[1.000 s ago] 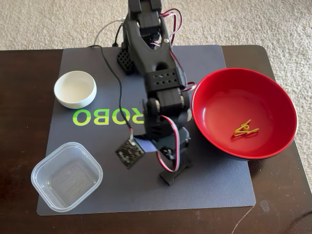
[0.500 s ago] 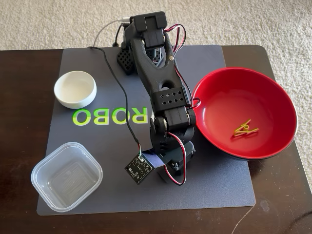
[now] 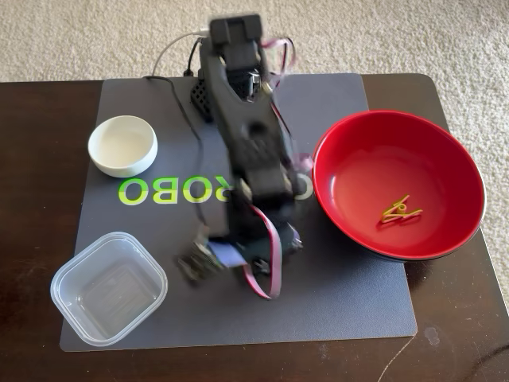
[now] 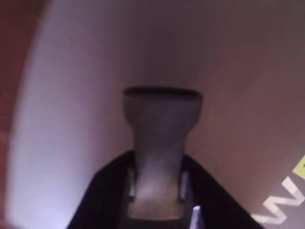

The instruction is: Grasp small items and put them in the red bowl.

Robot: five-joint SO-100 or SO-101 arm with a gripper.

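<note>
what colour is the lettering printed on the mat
Bright lime green lettering on the dark grey mat, clearest in the fixed view.

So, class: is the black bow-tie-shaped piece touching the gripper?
Touching. The wrist view shows the black bow-tie-shaped piece pinched at its waist between the gripper fingers, with no gap either side.

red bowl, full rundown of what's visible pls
The red bowl is large and round, glossy red inside with a dark outer wall showing along its lower edge in the fixed view. It stands upright at the mat's right edge, overhanging onto the dark wooden table. It looks like lacquered or plastic ware. One yellow clothespin lies inside it, right of centre near the bottom; nothing else is in it. The arm passes close by its left rim; whether they touch cannot be told.
</note>
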